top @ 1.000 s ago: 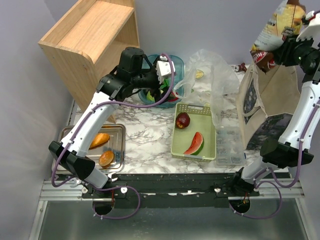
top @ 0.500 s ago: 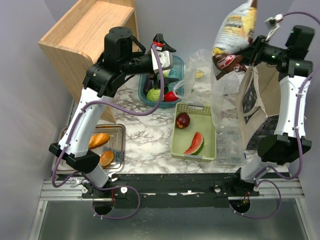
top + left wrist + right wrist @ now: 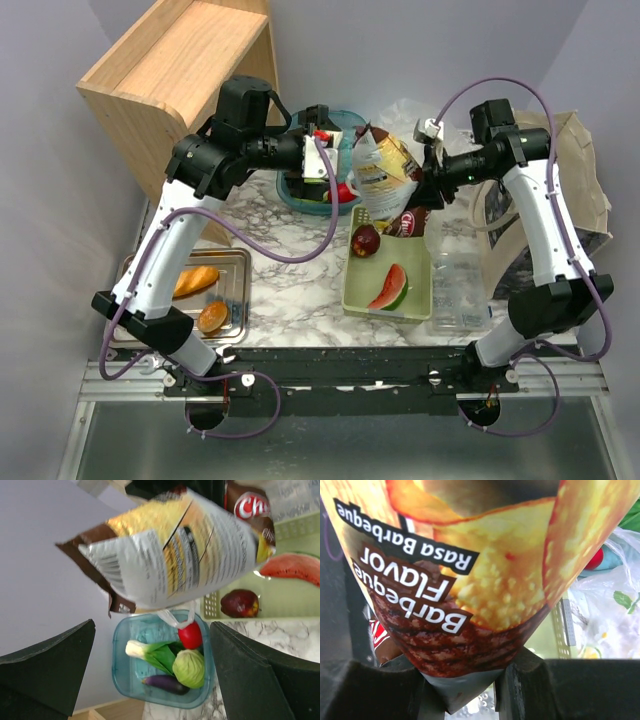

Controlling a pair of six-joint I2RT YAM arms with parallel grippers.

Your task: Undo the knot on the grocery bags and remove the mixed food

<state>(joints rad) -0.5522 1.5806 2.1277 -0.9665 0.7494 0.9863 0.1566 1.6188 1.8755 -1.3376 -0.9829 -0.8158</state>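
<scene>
Foil-plastic chips bag point(image 3: 385, 172) hangs over the far end of the green basket point(image 3: 412, 262), its crimped seam pinched in my right gripper point(image 3: 424, 192). I judge it light, puffy, slick and crushable, so the seam is the best hold. Left gripper point(image 3: 328, 170), beyond the basket, gapes empty.

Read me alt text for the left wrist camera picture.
A crinkly yellow-and-brown chips bag hangs ahead of the open left hand. Beyond it, a teal plastic tub holds vegetables; a pale green basket holds a dark red apple.
</scene>
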